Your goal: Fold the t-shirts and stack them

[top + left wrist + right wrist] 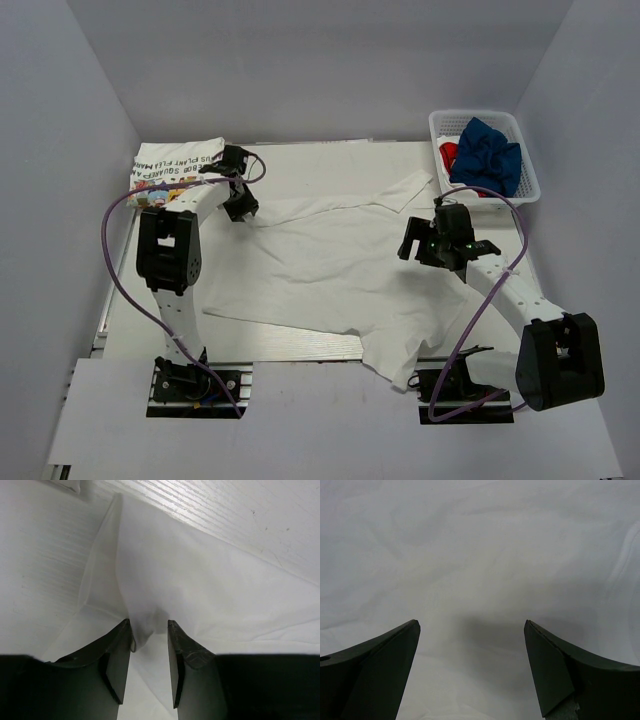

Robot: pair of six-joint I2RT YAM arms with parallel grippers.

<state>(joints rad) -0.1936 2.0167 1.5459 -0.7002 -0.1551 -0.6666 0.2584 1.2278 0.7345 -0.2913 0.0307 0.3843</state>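
Note:
A plain white t-shirt (330,265) lies spread across the table, with one corner hanging over the near edge. My left gripper (240,205) is at its far left corner. In the left wrist view the left gripper (149,625) is narrowly open around a raised fold of the white t-shirt (145,595), which touches the left finger. My right gripper (420,245) hovers over the shirt's right side. It is wide open and empty in the right wrist view (472,625), with only white cloth (480,555) below. A folded printed t-shirt (172,165) lies at the back left.
A white lattice basket (528,160) at the back right holds a navy t-shirt (485,155) and a red cloth (449,152). Grey walls close in the table on three sides. The printed shirt is just behind the left gripper.

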